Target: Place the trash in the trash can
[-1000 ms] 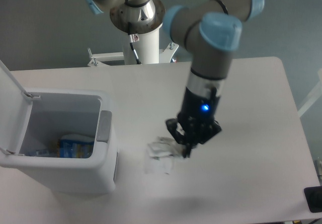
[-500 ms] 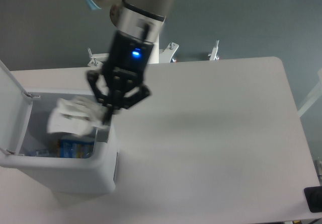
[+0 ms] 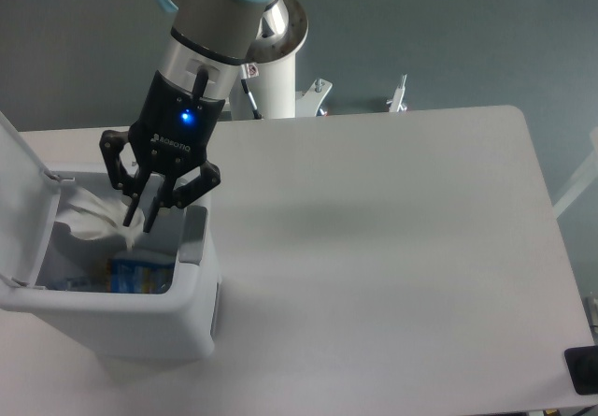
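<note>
A white table (image 3: 392, 248) stands on a dull grey floor (image 3: 448, 33), evenly lit, with a white pedestal (image 3: 276, 84) behind.

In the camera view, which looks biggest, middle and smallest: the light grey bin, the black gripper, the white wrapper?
1. Light grey boxy plastic bin.
2. Black two-finger gripper.
3. Crumpled white wrapper, partly hidden by the gripper.

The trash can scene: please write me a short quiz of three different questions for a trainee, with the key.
1. True or false: the lid of the trash can is closed.
2. What does the gripper hold? A) a white wrapper B) a cup C) nothing
3. Fill in: the gripper is above the open ____.

Key: 1 false; 2 C; 3 trash can.
</note>
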`<action>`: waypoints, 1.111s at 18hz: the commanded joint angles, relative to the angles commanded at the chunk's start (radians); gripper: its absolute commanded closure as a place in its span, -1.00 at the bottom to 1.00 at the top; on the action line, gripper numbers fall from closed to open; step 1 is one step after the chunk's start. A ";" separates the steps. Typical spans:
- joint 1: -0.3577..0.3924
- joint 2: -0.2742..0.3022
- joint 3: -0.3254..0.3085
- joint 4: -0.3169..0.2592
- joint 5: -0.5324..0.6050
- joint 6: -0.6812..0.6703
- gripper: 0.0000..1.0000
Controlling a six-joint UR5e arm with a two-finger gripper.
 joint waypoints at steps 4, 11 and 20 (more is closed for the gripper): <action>0.035 -0.002 0.025 0.005 0.008 0.034 -1.00; 0.276 -0.054 0.032 -0.003 0.095 0.368 -1.00; 0.393 -0.181 0.038 -0.006 0.388 0.803 -1.00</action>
